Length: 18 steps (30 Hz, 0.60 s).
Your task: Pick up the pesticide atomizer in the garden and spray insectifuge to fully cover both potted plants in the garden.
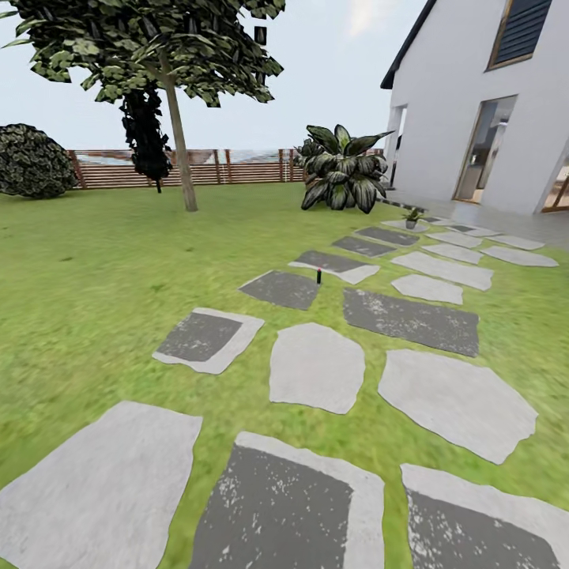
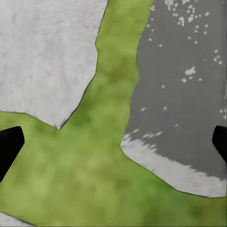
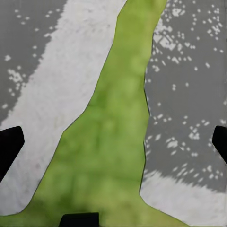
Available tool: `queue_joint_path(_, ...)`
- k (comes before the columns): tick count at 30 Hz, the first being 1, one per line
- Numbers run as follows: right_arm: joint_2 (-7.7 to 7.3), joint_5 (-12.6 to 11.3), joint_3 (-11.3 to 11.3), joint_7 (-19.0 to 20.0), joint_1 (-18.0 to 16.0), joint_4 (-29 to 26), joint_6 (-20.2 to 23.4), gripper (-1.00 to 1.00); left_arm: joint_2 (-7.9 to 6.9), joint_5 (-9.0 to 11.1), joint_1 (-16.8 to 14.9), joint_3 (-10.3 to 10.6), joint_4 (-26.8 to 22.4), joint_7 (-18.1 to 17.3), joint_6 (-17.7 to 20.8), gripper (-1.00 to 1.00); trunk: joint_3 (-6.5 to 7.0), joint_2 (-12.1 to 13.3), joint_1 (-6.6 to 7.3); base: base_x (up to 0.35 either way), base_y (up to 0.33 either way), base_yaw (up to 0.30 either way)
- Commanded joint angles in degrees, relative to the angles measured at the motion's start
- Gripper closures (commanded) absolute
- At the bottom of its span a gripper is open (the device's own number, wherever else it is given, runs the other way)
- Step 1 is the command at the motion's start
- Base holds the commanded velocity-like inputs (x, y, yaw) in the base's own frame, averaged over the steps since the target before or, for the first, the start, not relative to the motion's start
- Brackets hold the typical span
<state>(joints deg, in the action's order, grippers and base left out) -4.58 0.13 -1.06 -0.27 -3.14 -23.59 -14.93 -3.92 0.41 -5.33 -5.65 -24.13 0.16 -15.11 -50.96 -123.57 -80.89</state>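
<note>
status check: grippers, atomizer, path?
Left gripper and right gripper open, empty, over the stepping stones. Pesticide atomizer upright ahead on the path; one potted plant beyond it. Nothing in the way.

A home garden beside a white house.

A green lawn (image 1: 95,269) runs from near to far, crossed by flat grey stepping stones (image 1: 316,367) that lead toward the far right, where a white-walled house with tall glass doors and a dark roof edge (image 1: 482,103) stands on a pale paved strip. A brown slatted wooden fence (image 1: 229,167) closes the far side. A slim-trunked leafy tree (image 1: 178,95), a rounded dark hedge bush (image 1: 32,162) at far left and a big dark white-striped leafy bush (image 1: 344,170) grow before it. A small green plant in a grey pot (image 1: 411,216) sits by the far stones.
</note>
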Motion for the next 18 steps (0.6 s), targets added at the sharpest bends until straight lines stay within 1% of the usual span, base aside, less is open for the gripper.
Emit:
queue_joint_path(1,0.01,0.0,-0.08,-0.02,-0.03,0.04,-0.18,-1.0,0.01,0.04,-0.03,-0.06,0.04,0.0,-0.19,-1.0,-0.05,-0.02,-0.02,0.338,0.0,0.0)
queue_joint_path(18,0.01,0.02,-0.15,0.0,-0.03,0.04,-0.18,-1.0,-0.02,0.05,-0.03,-0.06,0.04,0.01,-0.19,-1.0,-0.05,-0.02,-0.02,0.338,0.0,0.0)
